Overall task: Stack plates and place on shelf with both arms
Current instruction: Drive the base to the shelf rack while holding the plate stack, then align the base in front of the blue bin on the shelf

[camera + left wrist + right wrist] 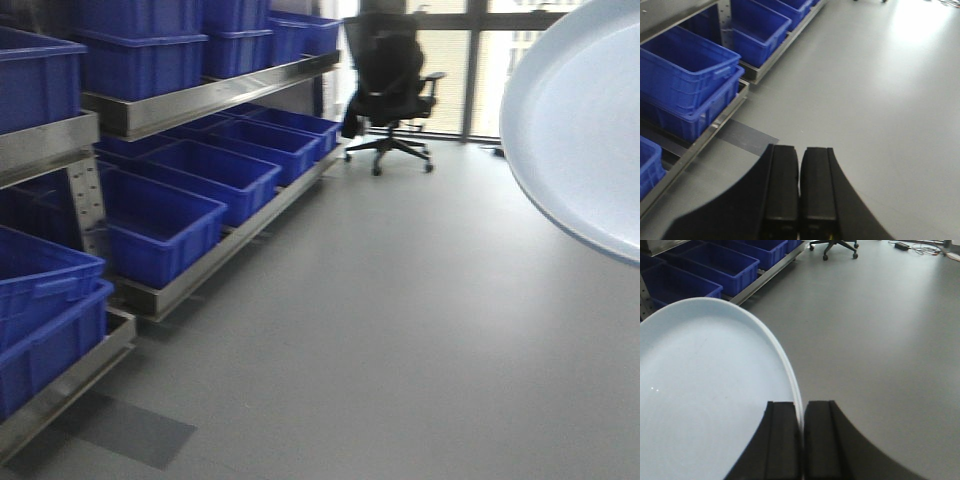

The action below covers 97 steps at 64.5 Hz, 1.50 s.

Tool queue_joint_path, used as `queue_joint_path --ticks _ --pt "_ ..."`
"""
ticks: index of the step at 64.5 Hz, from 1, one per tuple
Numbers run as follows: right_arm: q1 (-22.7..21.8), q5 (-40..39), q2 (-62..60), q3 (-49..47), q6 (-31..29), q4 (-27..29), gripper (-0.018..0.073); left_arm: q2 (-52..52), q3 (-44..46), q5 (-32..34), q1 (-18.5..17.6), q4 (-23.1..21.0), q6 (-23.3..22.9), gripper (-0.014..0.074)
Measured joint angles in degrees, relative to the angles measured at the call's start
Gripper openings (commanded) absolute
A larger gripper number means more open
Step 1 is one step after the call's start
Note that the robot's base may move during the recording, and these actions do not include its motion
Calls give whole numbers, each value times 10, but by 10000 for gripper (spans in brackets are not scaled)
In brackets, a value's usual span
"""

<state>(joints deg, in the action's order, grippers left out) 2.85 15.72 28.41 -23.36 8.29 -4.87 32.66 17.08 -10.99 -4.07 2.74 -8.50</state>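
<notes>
Right gripper (pixel 803 440) is clamped on the rim of a plate (pixel 705 400), black fingers (pixel 782 440) pinching the thin raised edge between them. The plate spreads out to the left of the gripper in the right wrist view, pale bluish-white, glossy, its face toward the camera and the rim curving up and away. In the front view the same plate (pixel 580 120) fills the upper right corner, held up in the air well above the grey floor (pixel 400 340) and tilted, so it reads as an oval with its long axis running from upper left down to lower right. Only one plate shows in these views.

Left gripper (pixel 800 195) has its two fingers pressed together with nothing between them, hanging over the floor.

Out past both grippers is the shelf (pixel 200 100), stainless racking along the left side with a flat front rail. It's loaded with blue crates (pixel 190 170) on every level, and the ones I can see into look empty. A black office chair (pixel 392 90) stands at the far end by the windows, well apart from the plate.
</notes>
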Motion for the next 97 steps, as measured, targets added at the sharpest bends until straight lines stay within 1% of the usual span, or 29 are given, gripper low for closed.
queue_joint_path --ticks 97 --pt "0 0 0 0 0 0 48 1 0 0 0 0 0 88"
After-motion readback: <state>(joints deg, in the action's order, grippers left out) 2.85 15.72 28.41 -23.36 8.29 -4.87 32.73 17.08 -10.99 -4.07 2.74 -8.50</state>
